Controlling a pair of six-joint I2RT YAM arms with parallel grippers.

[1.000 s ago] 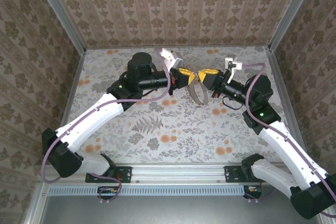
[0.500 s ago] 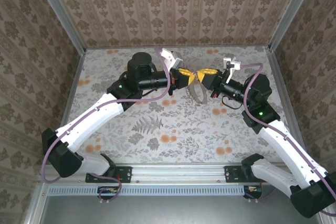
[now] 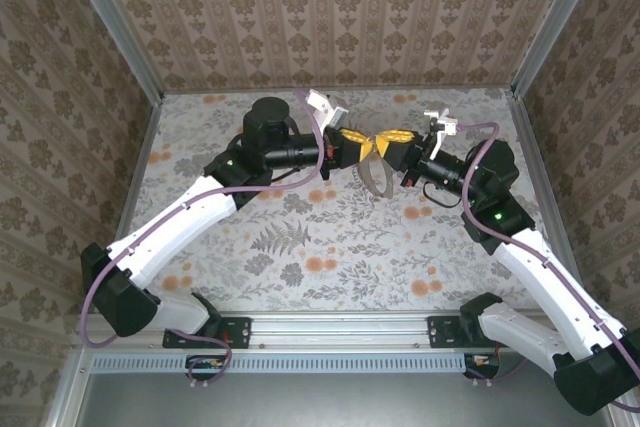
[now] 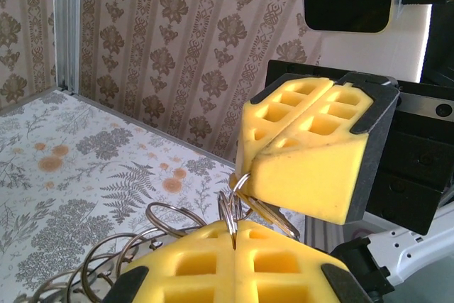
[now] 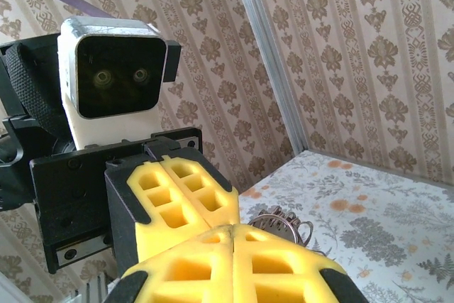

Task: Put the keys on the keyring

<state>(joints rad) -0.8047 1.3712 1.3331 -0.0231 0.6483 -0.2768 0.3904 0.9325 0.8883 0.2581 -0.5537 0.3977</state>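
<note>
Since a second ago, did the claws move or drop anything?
The left claw and right claw both stayed in place, and so did the dangling keyring. Nothing was grabbed or dropped. Both claws are still pinched shut on it, tip to tip.

**Colours and patterns in the two-arm workcell**

The left gripper (image 3: 366, 146) and right gripper (image 3: 385, 145) carry bright yellow fingers (image 4: 312, 154), moulded with a grid of square recesses and set in black mounts. The keyring (image 4: 159, 226) is silvery, tinged tan in the top view. The arms (image 3: 190, 217) are white with black joints. Purple cables (image 3: 84, 312) run along them, and a green light (image 3: 496, 216) glows at centre right. The table (image 3: 300, 247) is pale grey, printed with grey ferns and orange flowers. The walls (image 3: 330, 17) show beige stripes with brown damask motifs. The frame rails (image 3: 110, 19) are plain silver. The wrist camera (image 5: 113, 76), upper left in the right wrist view, is white with a black face.
</note>
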